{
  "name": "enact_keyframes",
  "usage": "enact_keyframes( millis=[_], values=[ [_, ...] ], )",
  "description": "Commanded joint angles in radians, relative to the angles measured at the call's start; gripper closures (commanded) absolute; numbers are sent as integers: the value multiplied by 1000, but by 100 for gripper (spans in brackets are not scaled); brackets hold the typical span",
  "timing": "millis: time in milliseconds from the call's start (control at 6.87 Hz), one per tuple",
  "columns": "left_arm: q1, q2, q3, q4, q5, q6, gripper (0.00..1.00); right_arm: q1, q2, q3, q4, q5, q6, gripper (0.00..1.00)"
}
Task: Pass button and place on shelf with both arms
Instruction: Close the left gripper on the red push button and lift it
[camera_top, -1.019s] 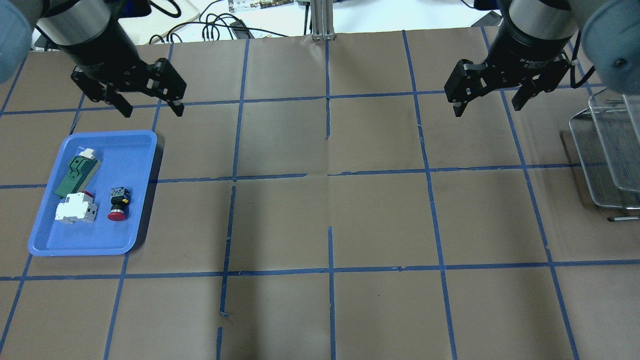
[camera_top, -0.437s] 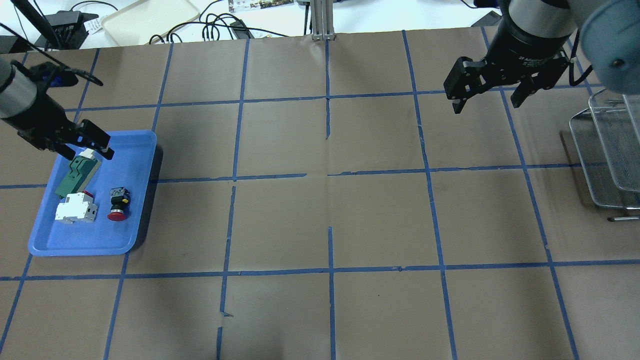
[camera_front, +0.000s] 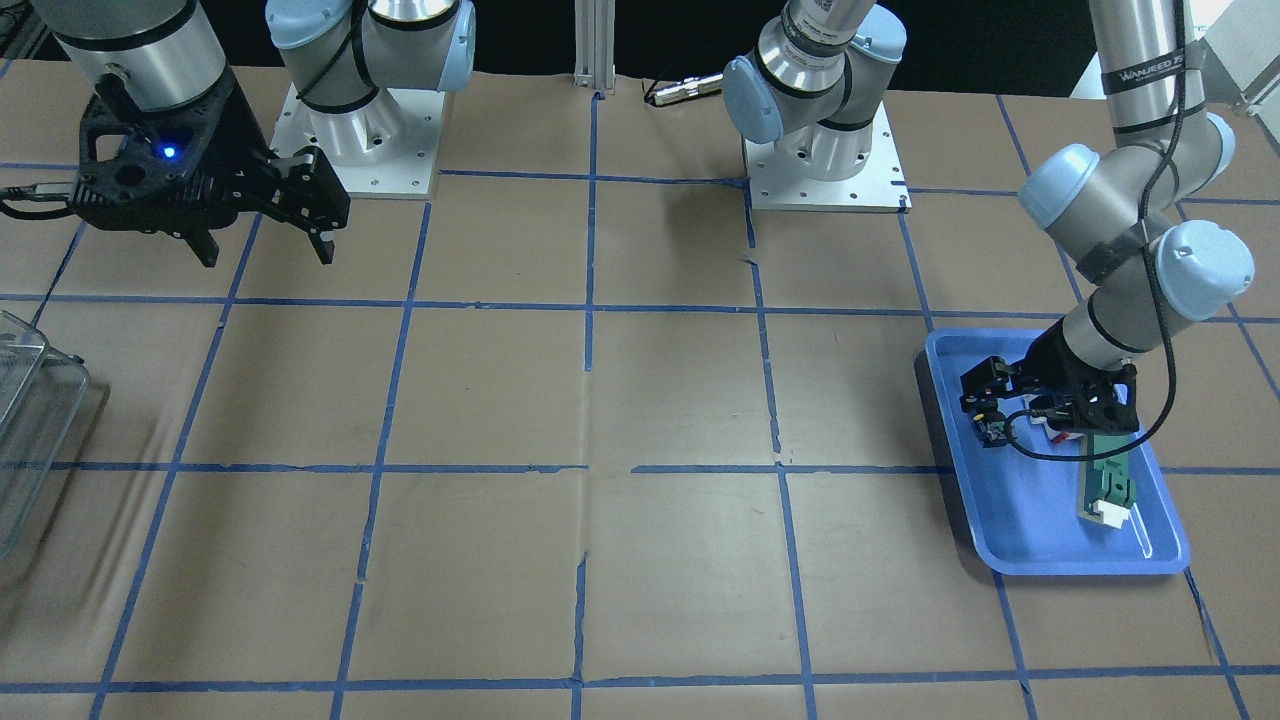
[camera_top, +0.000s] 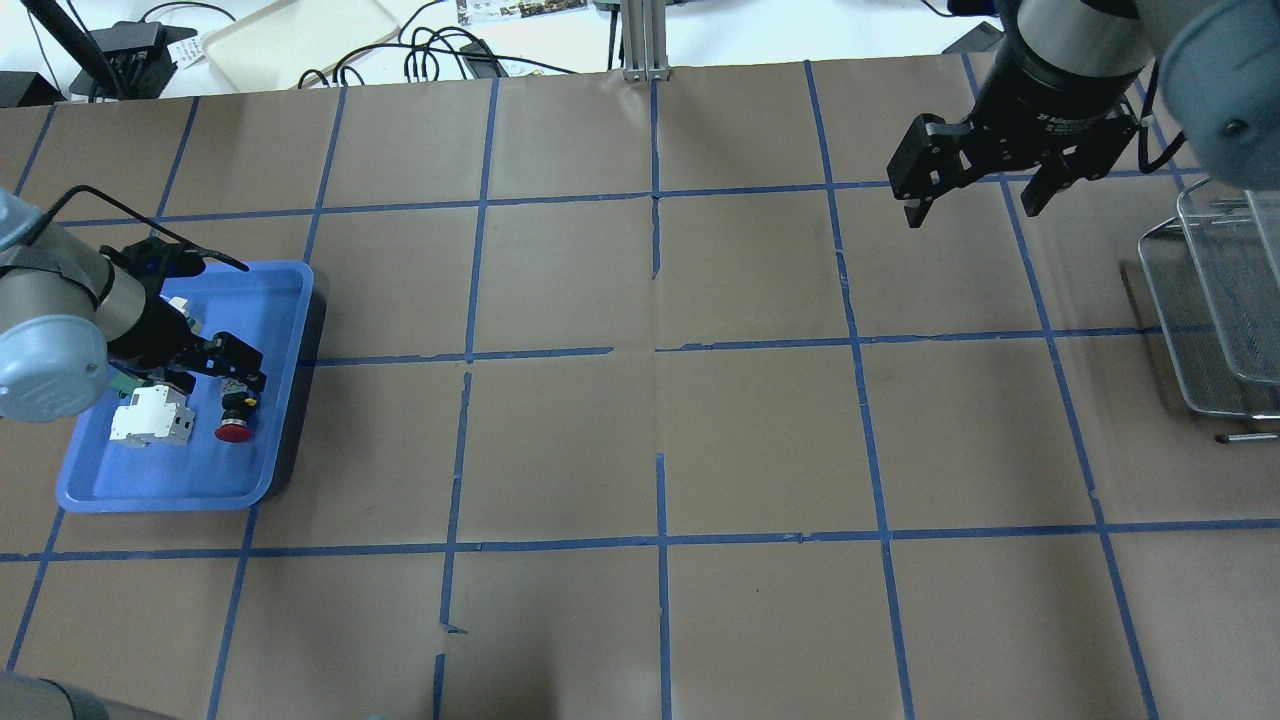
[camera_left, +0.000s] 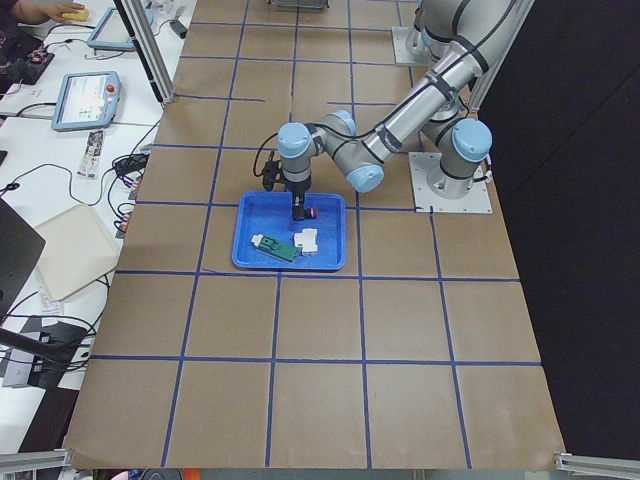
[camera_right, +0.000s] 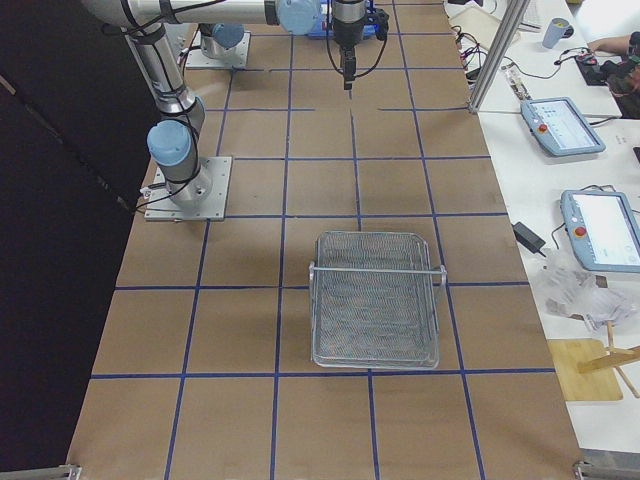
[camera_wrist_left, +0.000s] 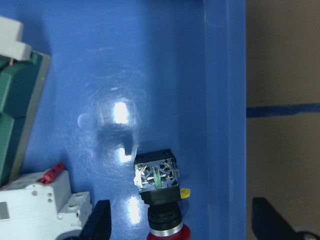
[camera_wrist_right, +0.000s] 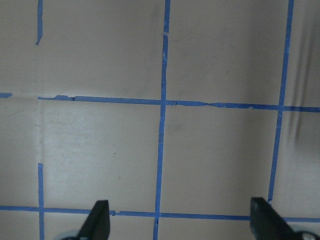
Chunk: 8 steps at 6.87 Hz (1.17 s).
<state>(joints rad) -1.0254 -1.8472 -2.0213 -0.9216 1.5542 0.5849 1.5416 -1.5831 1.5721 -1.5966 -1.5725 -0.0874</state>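
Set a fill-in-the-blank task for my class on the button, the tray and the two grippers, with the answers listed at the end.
1. The button has a mushroom cap coloured ____.
2. The button lies inside the tray, whose colour is ____.
3. The left gripper is over the button with its jaws ____.
4. The right gripper, far from the tray, holds ____.

Answers: red; blue; open; nothing.

Bright, even overhead light; white glare spots on the blue tray (camera_wrist_left: 165, 60), soft shadows, sharp focus.
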Motion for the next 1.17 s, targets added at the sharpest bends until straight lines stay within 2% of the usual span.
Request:
enact_keyframes(
  millis=[0,146,291,437,583,728,874,1019],
  values=[
    [2,-46,-23,83,73,-3,2,0,0,0,-2,2,-2,0],
    [1,-46,-25,78,70,-8,9,0,0,0,0,-1,-2,0],
    [1,-44,-23,78,73,-8,42,0,0,0,0,2,-2,0],
    [1,-46,-25,75,70,-7,52,0,0,0,0,2,-2,0],
    [1,-43,-25,67,69,-5,73,0,0,0,0,2,-2,0],
    [-2,-38,-22,57,67,4,82,0,0,0,0,2,-2,0],
    [-19,-26,-8,-6,58,33,82,0,0,0,0,2,-2,0],
    [-41,6,25,-73,2,99,82,0,0,0,0,2,-2,0]
  ],
)
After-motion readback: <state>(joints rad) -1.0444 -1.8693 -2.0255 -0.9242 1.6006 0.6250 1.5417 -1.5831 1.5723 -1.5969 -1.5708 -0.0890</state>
